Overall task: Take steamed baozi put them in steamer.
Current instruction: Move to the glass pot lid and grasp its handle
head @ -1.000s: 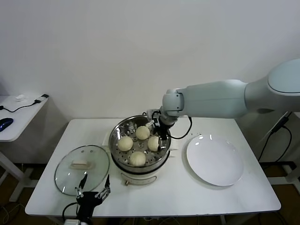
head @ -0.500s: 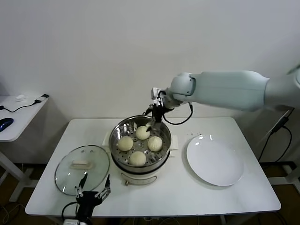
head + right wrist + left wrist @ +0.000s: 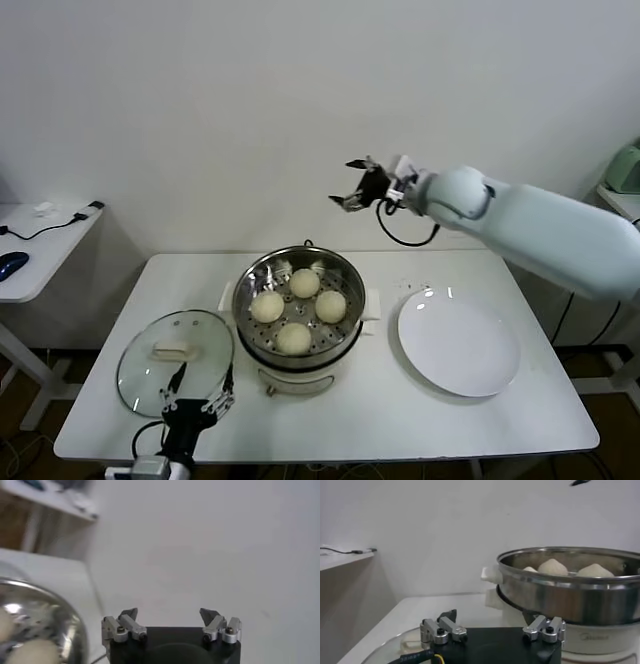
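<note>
1. I see four baozi sitting on the perforated tray inside the steamer, mid-table.
2. On the steamer's white base there is a faint logo I cannot read.
3. My right gripper is up in the air behind the steamer, jaws spread, empty.
4. My left gripper is parked at the table's near edge by the glass lid, jaws apart, empty.
5. A white plate lies to the steamer's right.

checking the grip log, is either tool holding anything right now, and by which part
Nothing is held. The right tool hangs open and empty above the round shiny steel steamer; the left tool sits open over the round glass lid.
</note>
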`<state>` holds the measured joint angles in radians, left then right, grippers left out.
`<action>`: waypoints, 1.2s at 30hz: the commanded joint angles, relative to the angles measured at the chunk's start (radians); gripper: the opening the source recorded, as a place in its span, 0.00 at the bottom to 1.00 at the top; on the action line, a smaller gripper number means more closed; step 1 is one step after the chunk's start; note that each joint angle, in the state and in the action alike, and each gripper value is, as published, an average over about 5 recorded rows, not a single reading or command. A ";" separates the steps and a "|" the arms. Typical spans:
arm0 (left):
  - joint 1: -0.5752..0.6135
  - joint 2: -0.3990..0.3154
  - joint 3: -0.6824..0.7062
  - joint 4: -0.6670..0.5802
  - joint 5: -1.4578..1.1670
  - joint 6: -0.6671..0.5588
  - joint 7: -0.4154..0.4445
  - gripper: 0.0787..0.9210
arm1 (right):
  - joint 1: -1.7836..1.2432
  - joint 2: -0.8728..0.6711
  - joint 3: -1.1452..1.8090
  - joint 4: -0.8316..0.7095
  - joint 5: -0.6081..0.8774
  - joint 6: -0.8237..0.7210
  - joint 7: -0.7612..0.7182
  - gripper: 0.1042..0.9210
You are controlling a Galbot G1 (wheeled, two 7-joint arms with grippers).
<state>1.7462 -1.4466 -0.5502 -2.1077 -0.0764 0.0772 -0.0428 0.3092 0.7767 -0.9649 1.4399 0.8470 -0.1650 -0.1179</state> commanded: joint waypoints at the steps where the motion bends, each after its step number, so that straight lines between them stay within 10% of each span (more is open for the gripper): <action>1: -0.037 0.018 -0.023 0.015 0.001 0.021 -0.002 0.88 | -0.916 -0.214 0.919 0.136 -0.256 0.071 0.184 0.88; 20: -0.047 0.038 -0.042 0.096 0.143 -0.142 -0.062 0.88 | -1.729 0.401 1.607 0.115 -0.574 0.479 0.025 0.88; 36: -0.133 0.223 -0.115 0.427 1.257 -0.238 -0.446 0.88 | -1.830 0.570 1.576 0.160 -0.636 0.419 0.091 0.88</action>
<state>1.6479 -1.3298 -0.6379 -1.8976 0.5338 -0.1374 -0.2913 -1.4414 1.2328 0.5380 1.5811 0.2659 0.2595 -0.0410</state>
